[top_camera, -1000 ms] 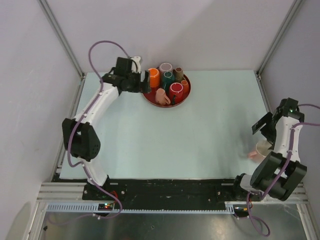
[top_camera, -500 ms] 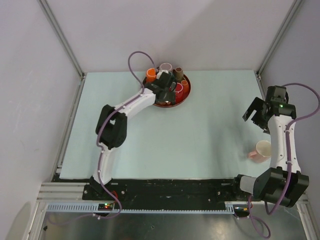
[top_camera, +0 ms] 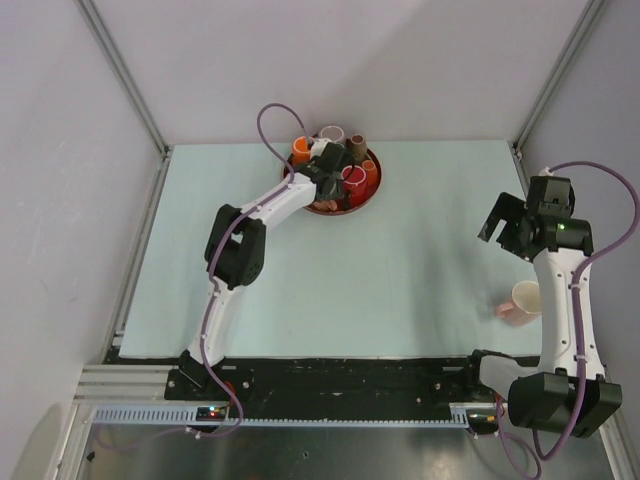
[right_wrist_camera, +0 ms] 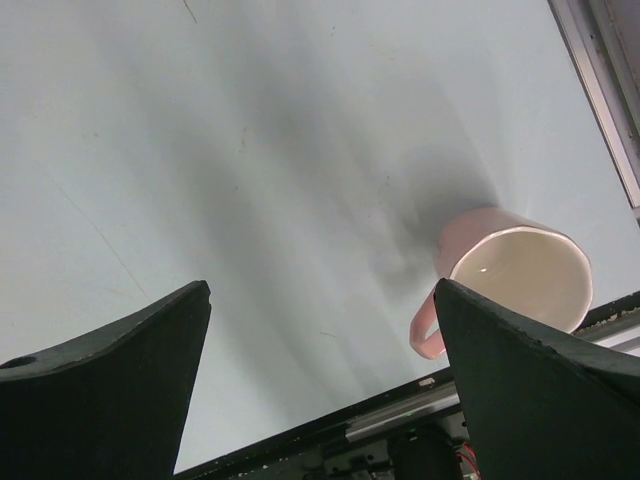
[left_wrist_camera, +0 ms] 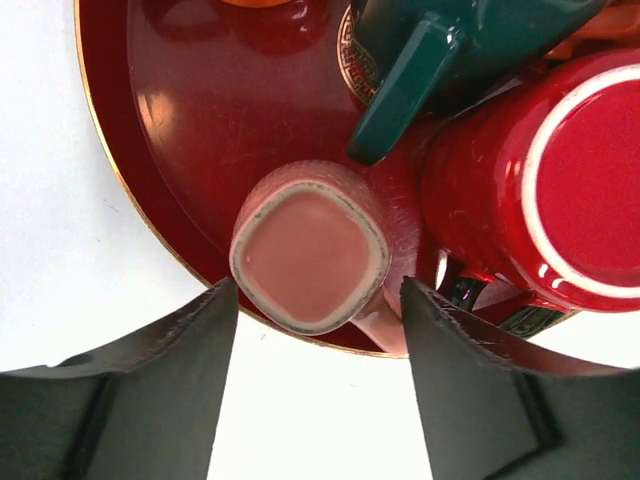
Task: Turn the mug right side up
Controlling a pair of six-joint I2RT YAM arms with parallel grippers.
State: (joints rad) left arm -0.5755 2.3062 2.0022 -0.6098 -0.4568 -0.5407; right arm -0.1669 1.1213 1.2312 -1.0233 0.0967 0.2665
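Left-wrist view: my left tool [left_wrist_camera: 320,400] is spread wide and grips nothing. Its two dark fingers [left_wrist_camera: 150,400] frame the lower edge of the view. Just beyond the fingertips is the dusty-pink ceramic mug with a rounded-square base [left_wrist_camera: 310,260]. It stands upside down, base toward the camera, at the rim of the dark red round tray with a gold edge [left_wrist_camera: 110,150]. Just beside it is a glossy red mug with a white rim [left_wrist_camera: 590,180]. Behind both is a teal mug with an angular handle [left_wrist_camera: 450,50].

Right-wrist view: my right tool [right_wrist_camera: 320,400] is also fully open and empty, held above the pale blue-green worktop [right_wrist_camera: 250,150]. A pale pink faceted mug [right_wrist_camera: 515,275] stands on the worktop mouth up, near the front rail, with its handle on the left in this view.

Overhead view: the left tool [top_camera: 325,170] is over the tray [top_camera: 335,212] at the far side. The right tool [top_camera: 505,225] is well apart, beyond the pale mug [top_camera: 525,298].
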